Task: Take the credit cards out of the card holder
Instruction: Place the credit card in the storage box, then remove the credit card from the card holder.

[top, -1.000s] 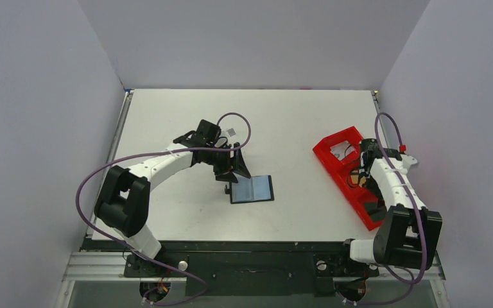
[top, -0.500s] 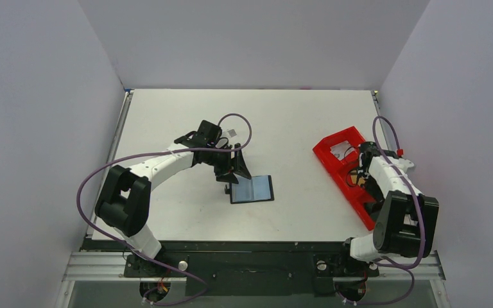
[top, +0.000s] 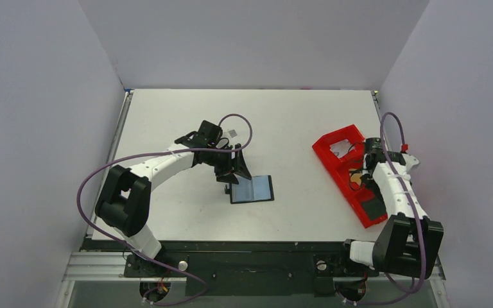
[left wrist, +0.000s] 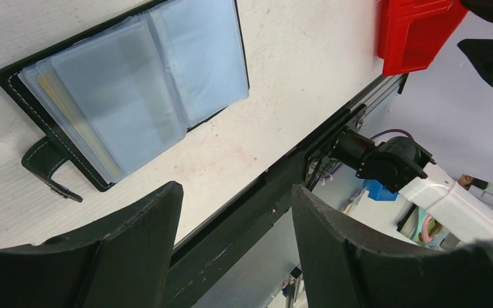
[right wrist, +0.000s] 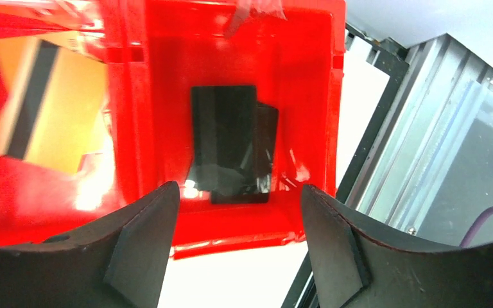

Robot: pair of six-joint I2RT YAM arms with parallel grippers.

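Observation:
The card holder (top: pixel 251 189) lies open on the table, its blue-grey clear sleeves (left wrist: pixel 135 96) face up and its black tab (left wrist: pixel 48 168) at the left. A yellowish card edge (left wrist: pixel 70 115) shows inside one sleeve. My left gripper (top: pixel 234 168) hovers just behind the holder, open and empty (left wrist: pixel 236 192). Above the red tray (top: pixel 334 160) my right gripper (top: pixel 361 174) stands open with nothing in it (right wrist: pixel 239 189). Two overlapping black cards (right wrist: pixel 224 141) lie in the tray's end compartment. A gold card (right wrist: pixel 45 115) lies in the compartment beside it.
The red tray's rim (right wrist: pixel 308 77) sits close to the table's right front corner, with the metal frame (right wrist: pixel 423 128) just beyond. White walls enclose the table on three sides.
My right gripper has gone from shut to open over the red tray and its arm has shifted slightly. The left arm and the card holder have not moved.

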